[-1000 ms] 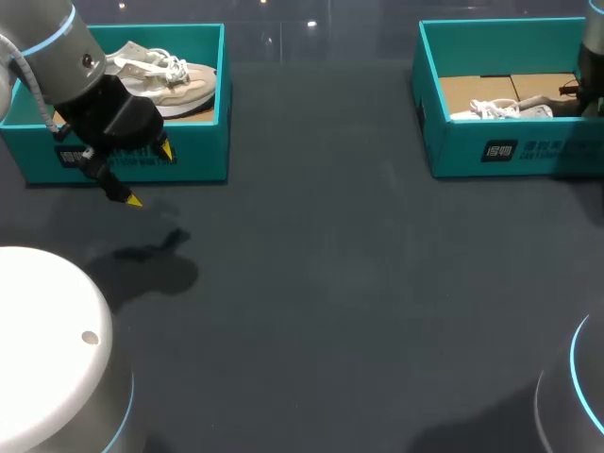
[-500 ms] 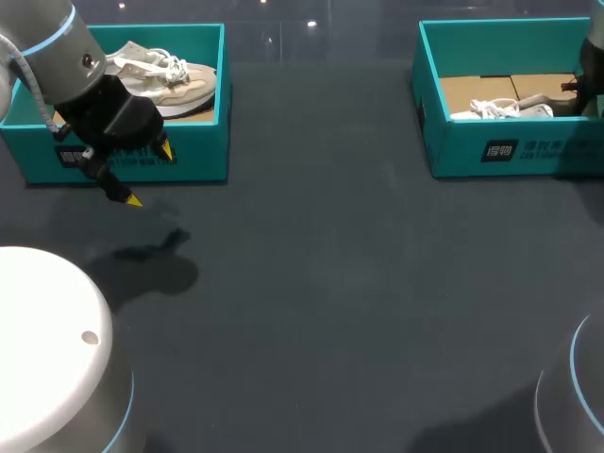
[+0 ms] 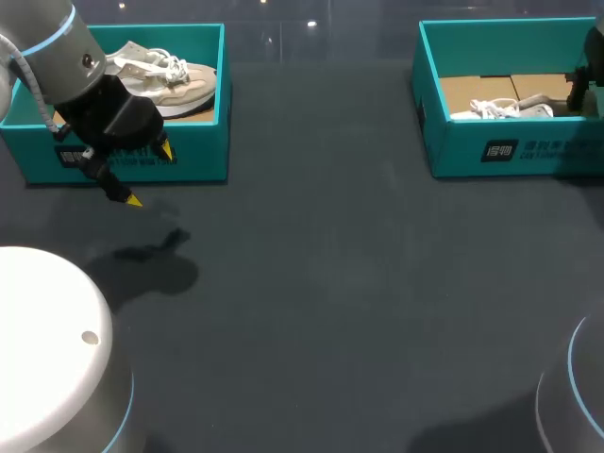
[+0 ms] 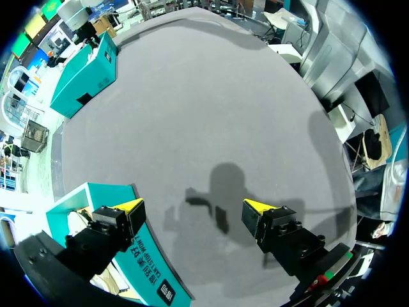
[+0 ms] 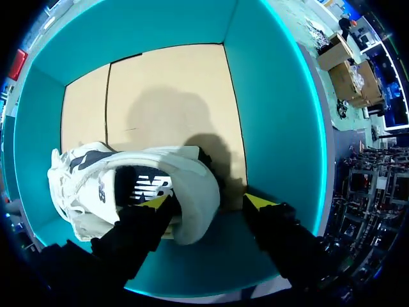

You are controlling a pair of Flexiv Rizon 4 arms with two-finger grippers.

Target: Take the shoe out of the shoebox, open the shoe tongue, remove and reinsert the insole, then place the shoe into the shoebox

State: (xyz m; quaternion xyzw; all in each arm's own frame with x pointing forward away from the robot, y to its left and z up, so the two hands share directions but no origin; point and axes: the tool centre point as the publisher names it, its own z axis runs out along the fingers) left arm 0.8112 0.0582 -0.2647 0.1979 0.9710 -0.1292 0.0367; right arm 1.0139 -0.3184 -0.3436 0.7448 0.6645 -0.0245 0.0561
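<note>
Softness and low weight are to be expected of the white shoe: a padded upper that gives under pressure, loose laces that can snag, and a sole that is the only stiff part. It is seen lying on its side on the cardboard floor of the right shoebox, near the box's front wall, with its opening turned toward the wrist camera. A hold on the heel collar is judged the firmest, since there the rim is reinforced and can be pinched from inside and outside; a hold on the toe or laces would likely slip or deform.

The right gripper is lowered into the box with its fingers apart. One yellow tip is set at the shoe's opening; the other stands clear of the heel, beside the box wall, so nothing is clamped.

The left gripper is held above the dark table, just in front of the left shoebox, its fingers spread wide and nothing between them.

Two teal shoeboxes are counted, each with one shoe: the white one at the right and a beige shoe at the left. Two grippers are counted.
</note>
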